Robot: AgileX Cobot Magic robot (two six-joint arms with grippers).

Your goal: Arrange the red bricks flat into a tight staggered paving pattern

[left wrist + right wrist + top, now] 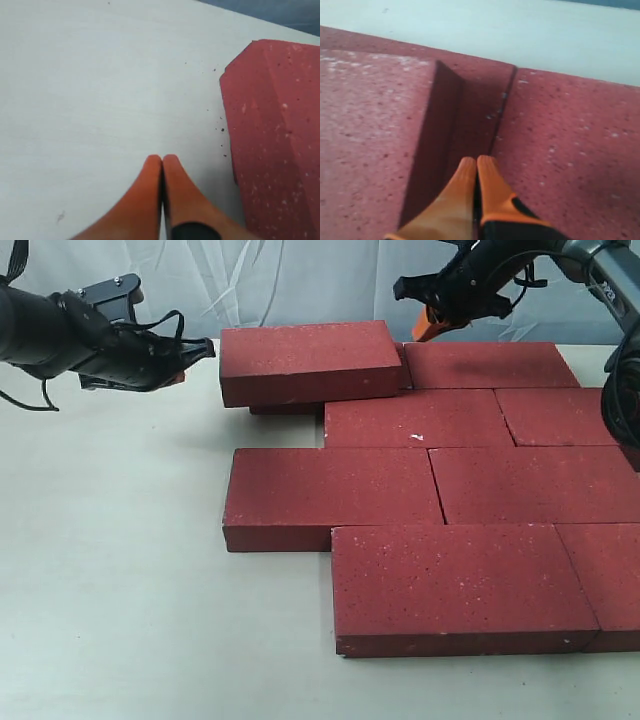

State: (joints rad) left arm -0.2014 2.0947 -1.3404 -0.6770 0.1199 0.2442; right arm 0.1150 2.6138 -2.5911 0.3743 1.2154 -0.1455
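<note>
My left gripper [203,348], tips pressed together and empty, hangs beside the stacked brick [310,360]; my right gripper [425,328], likewise, hangs above the bricks [470,480].

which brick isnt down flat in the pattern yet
The back-left brick in the exterior view. It sits raised on top of another brick, while the rest lie flat on the table, edge to edge.

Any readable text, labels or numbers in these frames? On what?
None in any view.
The red bricks carry only pale speckles and one white chip.
The left claw, right claw and table show no markings.
</note>
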